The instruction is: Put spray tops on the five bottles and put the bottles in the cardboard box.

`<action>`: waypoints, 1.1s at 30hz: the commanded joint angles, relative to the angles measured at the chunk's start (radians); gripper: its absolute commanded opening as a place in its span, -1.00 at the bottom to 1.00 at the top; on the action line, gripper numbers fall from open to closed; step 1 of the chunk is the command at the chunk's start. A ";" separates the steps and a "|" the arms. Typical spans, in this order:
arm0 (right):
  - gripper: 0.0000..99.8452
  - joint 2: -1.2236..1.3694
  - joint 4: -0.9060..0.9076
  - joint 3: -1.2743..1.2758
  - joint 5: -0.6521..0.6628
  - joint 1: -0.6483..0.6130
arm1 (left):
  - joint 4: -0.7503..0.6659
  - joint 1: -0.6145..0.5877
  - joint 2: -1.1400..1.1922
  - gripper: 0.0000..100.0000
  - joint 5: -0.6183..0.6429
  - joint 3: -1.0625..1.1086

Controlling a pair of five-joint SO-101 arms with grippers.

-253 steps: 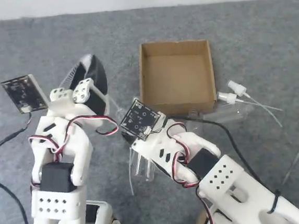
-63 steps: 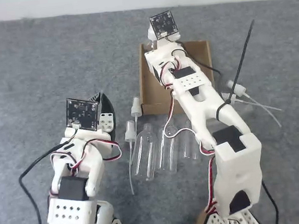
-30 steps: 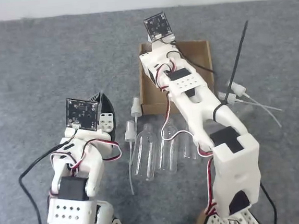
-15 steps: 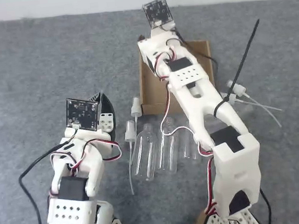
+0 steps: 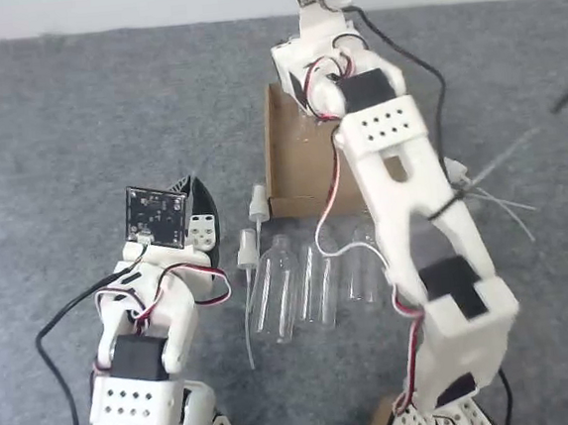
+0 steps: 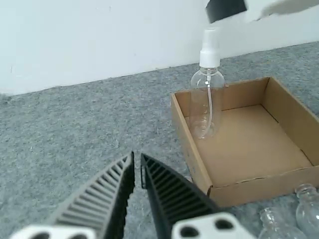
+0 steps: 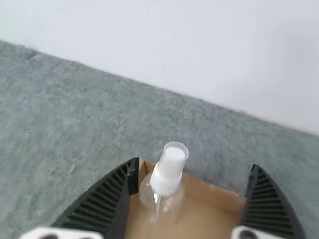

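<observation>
A clear bottle with a white spray top [image 6: 205, 94] stands upright in the far left corner of the cardboard box [image 6: 291, 117]. My right gripper [image 7: 194, 170] is open above it, its jaws spread wide to either side of the bottle's [image 7: 167, 180] top without touching it. In the high view this gripper [image 5: 297, 80] hangs over the box's [image 5: 276, 163] far edge. Three uncapped bottles [image 5: 271, 293] lie side by side on the carpet in front of the box. Two loose spray tops [image 5: 256, 203] lie beside them. My left gripper [image 6: 137, 162] is shut and holds nothing, short of the box.
More spray tops [image 5: 458, 169] with thin tubes lie right of the box, partly behind the right arm. Grey carpet [image 5: 77, 121] covers the table, with free room left of the box. A white wall [image 6: 99, 35] runs behind.
The right arm has risen and stretched farther back over the box, its gripper now above the standing bottle. The left arm has come down a little.
</observation>
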 commanded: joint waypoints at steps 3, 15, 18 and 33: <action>-0.43 -0.231 0.266 -0.071 0.017 0.013 | -0.032 -0.003 -0.015 -0.98 0.015 -0.007; -0.43 -0.427 0.806 -0.066 0.008 0.015 | -0.032 -0.003 -0.015 -0.98 0.015 -0.005; -0.43 -0.430 0.868 -0.020 0.008 0.044 | -0.032 -0.005 -0.017 -0.98 0.017 -0.005; -0.42 -0.401 0.728 0.488 -0.290 0.280 | -0.032 -0.005 -0.018 -0.98 0.017 -0.005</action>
